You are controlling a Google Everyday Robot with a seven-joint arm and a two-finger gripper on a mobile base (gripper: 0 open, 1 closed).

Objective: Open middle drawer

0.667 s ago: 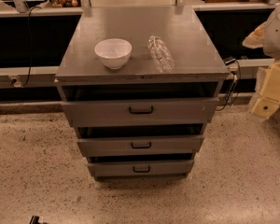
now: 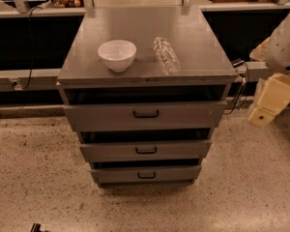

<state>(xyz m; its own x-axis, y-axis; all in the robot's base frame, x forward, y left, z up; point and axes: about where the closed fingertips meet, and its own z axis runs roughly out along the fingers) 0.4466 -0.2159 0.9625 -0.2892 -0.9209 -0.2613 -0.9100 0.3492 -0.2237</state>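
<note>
The grey metal cabinet (image 2: 145,57) has three drawers stacked in its front. The middle drawer (image 2: 183,151) has a low flat front and a small black handle (image 2: 146,150) at its centre; a dark gap shows above it. The taller top drawer (image 2: 101,116) is above it and the smallest bottom drawer (image 2: 116,174) is below. My gripper (image 2: 270,100), cream coloured, hangs at the right of the cabinet, higher than the top drawer and well apart from the middle drawer's handle.
A white bowl (image 2: 117,54) and a clear plastic bottle (image 2: 166,55) lying on its side sit on the cabinet top. A black cable (image 2: 239,88) hangs by the cabinet's right side. Counters run behind. Speckled floor (image 2: 38,178) lies in front.
My arm at the right has shifted slightly left and down. The drawers, bowl and bottle have not moved.
</note>
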